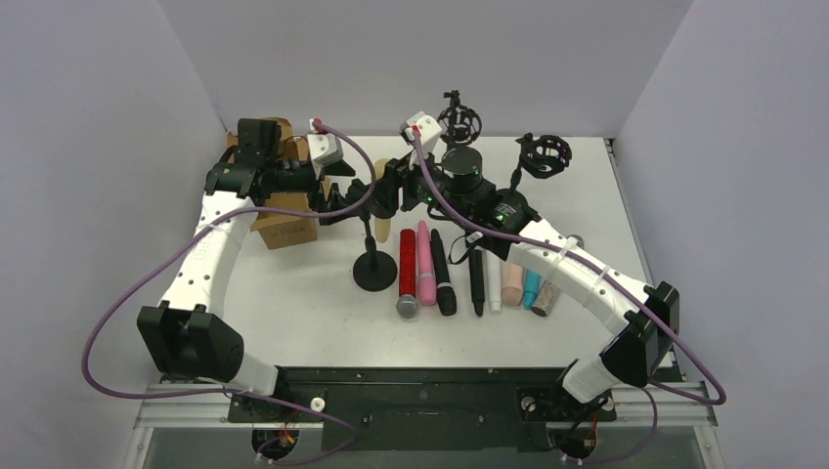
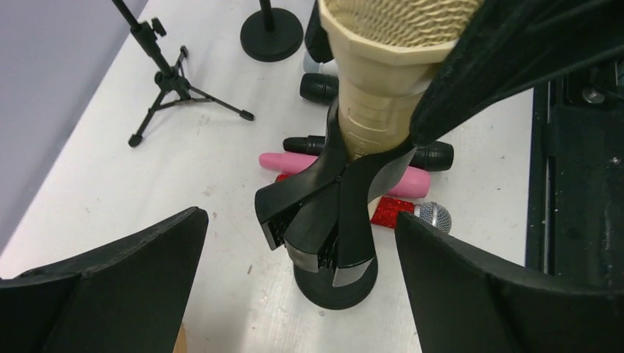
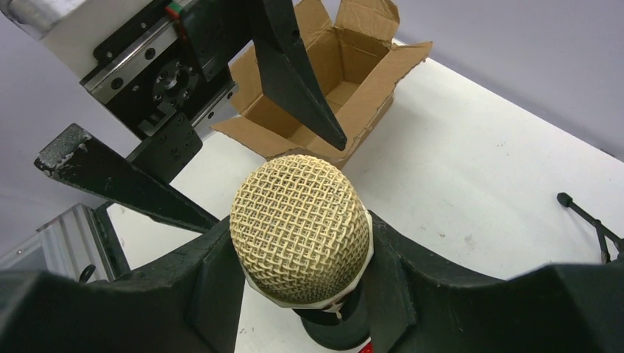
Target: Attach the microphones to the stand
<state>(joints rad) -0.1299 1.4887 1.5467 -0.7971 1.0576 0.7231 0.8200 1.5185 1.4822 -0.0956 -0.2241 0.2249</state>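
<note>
As seen from above, the cream-yellow, mesh-headed stick microphone stands on the black round-based stand. Left wrist view: left gripper spread wide, facing the stand's black forked clip. Right wrist view: right gripper clamped around the microphone's head.

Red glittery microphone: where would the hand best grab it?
Grip the red microphone mid-handle, from straight above: it lies flat, the wider silver head at the near end. The pink microphone lies close alongside, so probably a tight fit.

Open brown cardboard box, white table
</note>
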